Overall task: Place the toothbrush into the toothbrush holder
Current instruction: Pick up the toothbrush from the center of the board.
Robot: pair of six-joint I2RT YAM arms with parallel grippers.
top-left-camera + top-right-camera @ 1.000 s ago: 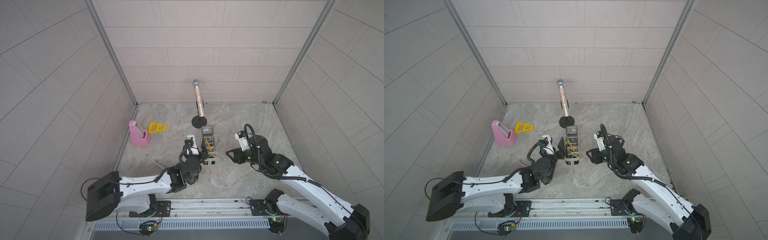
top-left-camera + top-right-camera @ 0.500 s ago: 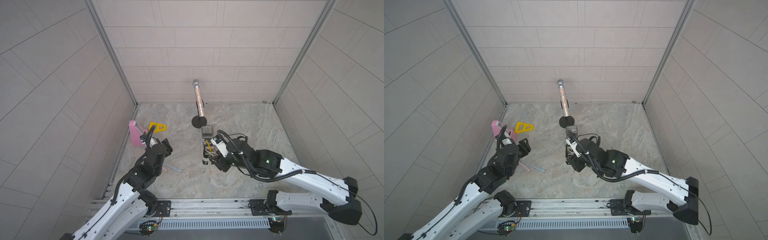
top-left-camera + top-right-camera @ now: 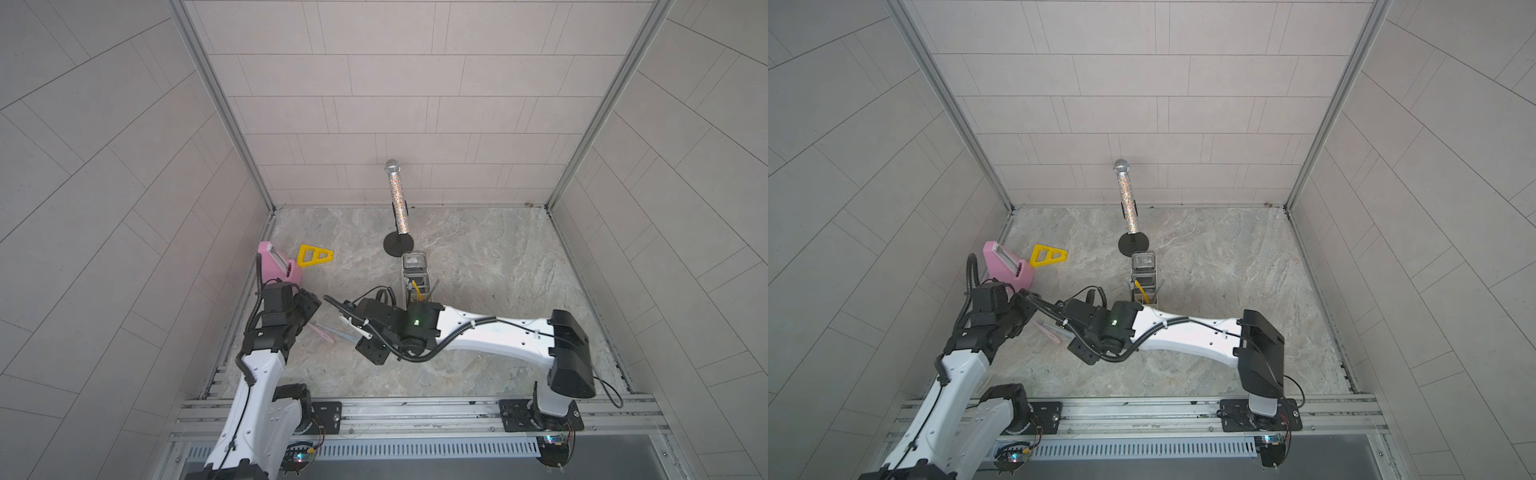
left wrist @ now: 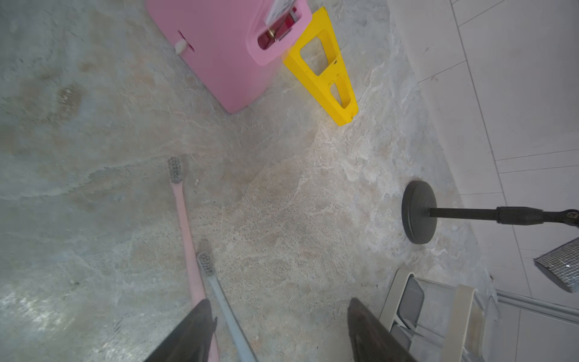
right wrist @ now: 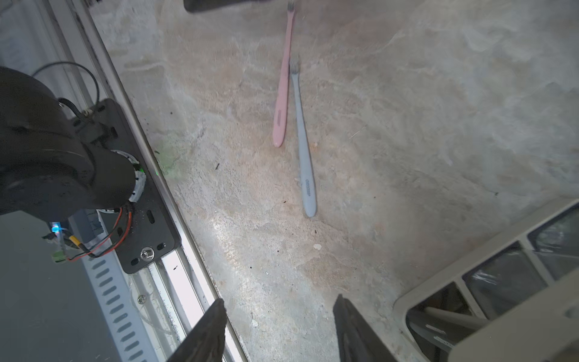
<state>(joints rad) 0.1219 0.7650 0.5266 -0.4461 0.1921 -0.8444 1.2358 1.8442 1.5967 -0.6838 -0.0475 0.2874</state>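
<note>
Toothbrush in pink (image 5: 283, 84) flat on the marbled counter (image 3: 498, 270), outside the toothbrush holder (image 3: 417, 274) and well apart from it, toward the left arm's side. Grey-blue toothbrush (image 5: 303, 134) lying just beside the pink one, bristle heads turned the same way, grey head about level with the middle of the pink handle. Holder upright near mid-counter, just in front of the black round base of the microphone stand (image 3: 398, 242), clear box section at the end nearest that base, a thin yellow item (image 3: 417, 289) poking out of one inner compartment; near end partly hidden behind the right arm in both top views. Left fingers (image 4: 188, 338) spread wide and pinching nothing, poised over the two brushes; in the left wrist view, pink handle running under one fingertip, grey handle just inside the gap. Right fingers (image 5: 210, 335) likewise spread, only bare counter between them, a corner of the holder just beside one of them, both brushes farther out ahead. Pink wedge-shaped block (image 3: 276, 266) and yellow triangular frame (image 3: 313, 255) close together near the left wall, glittery microphone (image 3: 397, 195) upright on its stand by the back wall.
</note>
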